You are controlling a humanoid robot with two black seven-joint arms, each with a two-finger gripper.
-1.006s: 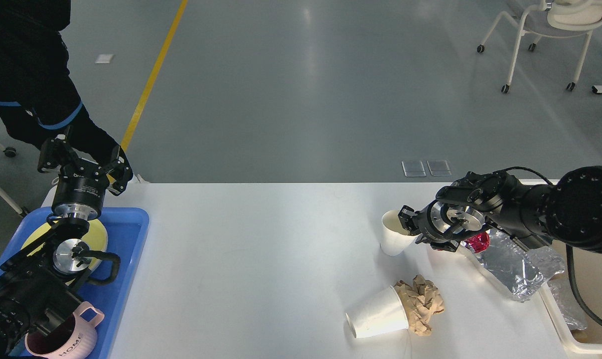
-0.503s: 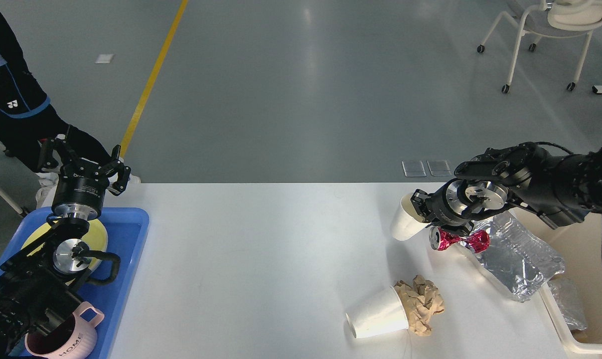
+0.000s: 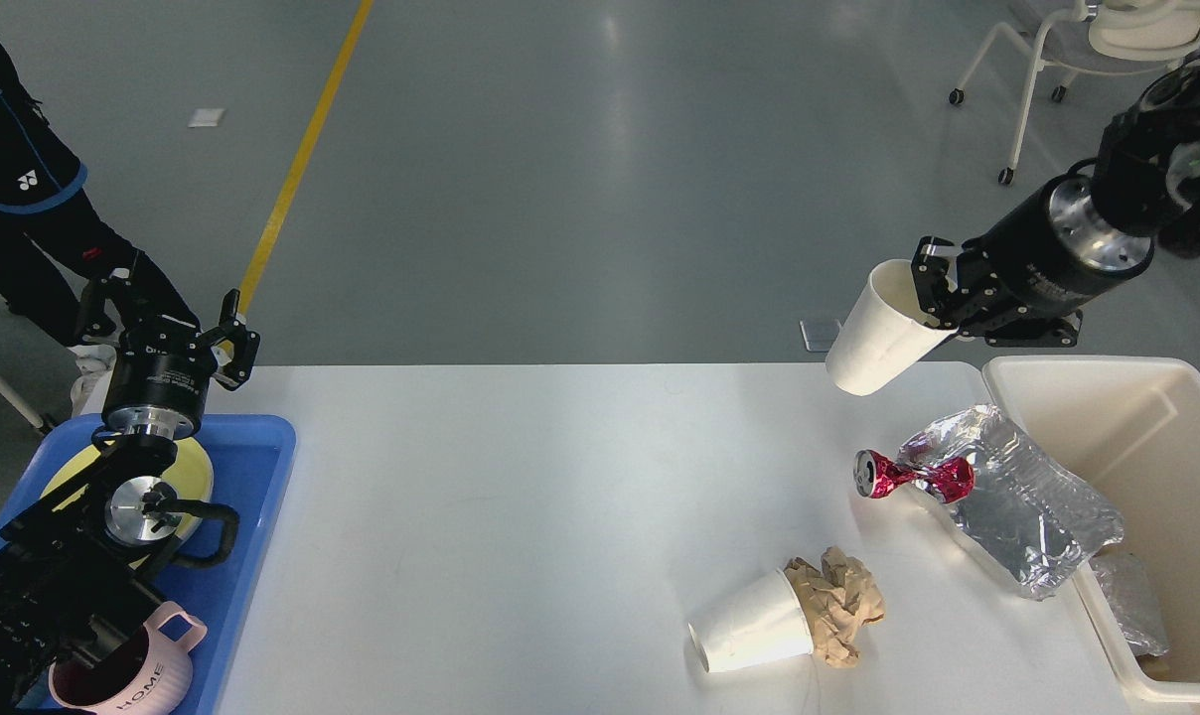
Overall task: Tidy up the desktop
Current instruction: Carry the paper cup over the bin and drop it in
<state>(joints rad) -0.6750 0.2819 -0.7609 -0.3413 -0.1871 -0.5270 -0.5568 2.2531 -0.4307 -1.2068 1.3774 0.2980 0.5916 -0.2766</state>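
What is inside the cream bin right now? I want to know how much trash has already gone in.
Inside the cream bin, only a crumpled silvery wrapper shows near its front. The silver foil bag draped over the rim hides part of the floor.

Both arms are black, each with a thick black cylinder wrist that has small white lettering and ends in a shiny silver metal ring, the left arm (image 3: 113,516) also shows a round silver joint cap and a looping black cable.
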